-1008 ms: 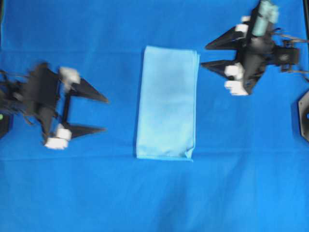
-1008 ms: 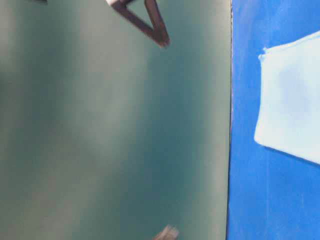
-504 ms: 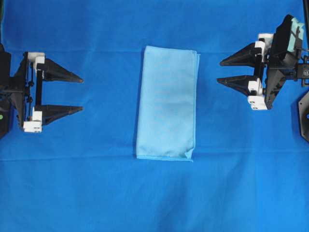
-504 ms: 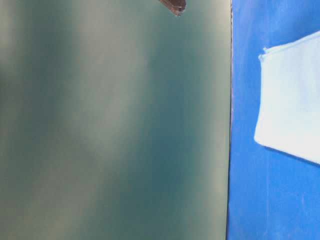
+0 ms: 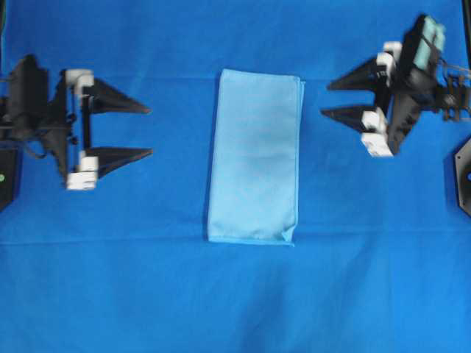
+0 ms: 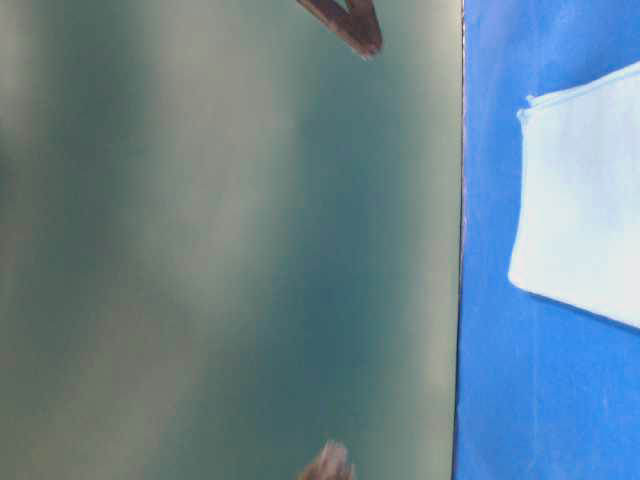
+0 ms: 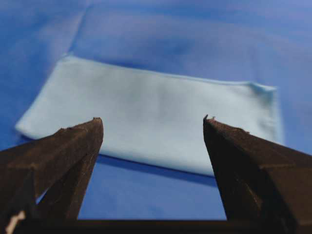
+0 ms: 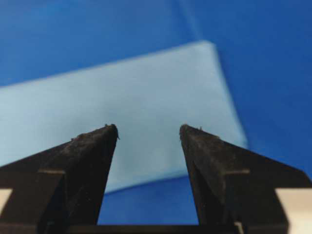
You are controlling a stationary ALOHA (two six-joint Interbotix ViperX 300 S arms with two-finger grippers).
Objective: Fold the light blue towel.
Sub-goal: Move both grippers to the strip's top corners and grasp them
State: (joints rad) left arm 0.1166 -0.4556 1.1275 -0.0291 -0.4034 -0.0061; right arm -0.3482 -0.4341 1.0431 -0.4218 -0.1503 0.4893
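Overhead view: the light blue towel [image 5: 255,156] lies flat as a tall narrow rectangle in the middle of the deep blue table covering [image 5: 235,301], nearer the far edge than the near one. Its near right corner is turned up in a small curl. The left gripper [image 5: 149,132] stands off the towel's left long edge, jaws spread wide with nothing between them; its arm is cut off by the left border. The right gripper [image 5: 325,98] stands off the far right corner of the towel, jaws also apart and empty, and slightly blurred. A dark plate [image 5: 464,175] is cut off at the right border, and what it is cannot be told. No writing can be read anywhere.

Table-level view: most of the picture is a blurred grey-green surface [image 6: 220,240]. Only a strip of the covering and one part of the towel show at the right, the towel cut off by the border. A dark fingertip [image 6: 362,28] pokes in at the top and a blurred pale tip [image 6: 328,462] at the bottom; which gripper each belongs to cannot be told.

Left wrist view: two dark fingers [image 7: 63,156] frame the towel's long edge, which lies beyond the tips and apart from them.

Right wrist view: the fingers [image 8: 85,165] stand apart over the towel's corner region, in focus, not touching it.
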